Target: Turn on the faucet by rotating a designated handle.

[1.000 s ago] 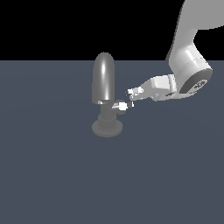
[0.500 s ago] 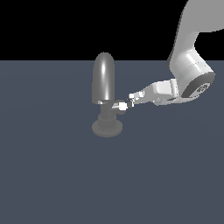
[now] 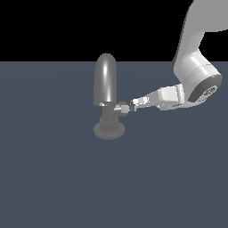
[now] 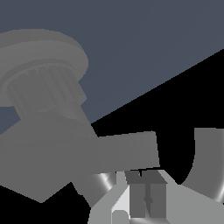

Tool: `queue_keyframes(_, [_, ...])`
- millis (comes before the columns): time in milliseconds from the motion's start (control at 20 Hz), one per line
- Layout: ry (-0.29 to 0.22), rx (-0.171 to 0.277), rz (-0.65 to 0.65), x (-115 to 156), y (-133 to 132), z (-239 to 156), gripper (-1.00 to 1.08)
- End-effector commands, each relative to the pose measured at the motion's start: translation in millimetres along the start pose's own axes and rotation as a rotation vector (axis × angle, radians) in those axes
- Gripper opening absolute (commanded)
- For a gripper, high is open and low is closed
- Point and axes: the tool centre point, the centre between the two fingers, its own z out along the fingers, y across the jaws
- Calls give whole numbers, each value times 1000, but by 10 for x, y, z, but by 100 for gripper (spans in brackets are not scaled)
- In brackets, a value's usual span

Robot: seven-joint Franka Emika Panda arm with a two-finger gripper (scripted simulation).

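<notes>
I see a flat, dark slate-blue bench [image 3: 58,178] filling the lower part of the exterior view. Only the faucet [image 3: 106,89] stands on it, its round disc base resting flat on the surface.

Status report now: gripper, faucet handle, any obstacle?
Gripper at the handle tip, jaw state unclear. Faucet upright. Nothing between them.
</notes>
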Motion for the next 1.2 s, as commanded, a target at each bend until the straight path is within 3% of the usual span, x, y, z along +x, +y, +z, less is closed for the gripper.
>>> queue_keyframes(0, [-2, -1, 9, 128, -36, 3, -100])
queue_keyframes(500, [-11, -3, 36, 750, -236, 11, -100])
queue_keyframes(550, [-11, -3, 36, 750, -236, 11, -100])
queue_keyframes(600, [5, -12, -38, 263, -186, 1, -100])
queue_keyframes(1150, [-2, -8, -3, 564, -476, 8, -100])
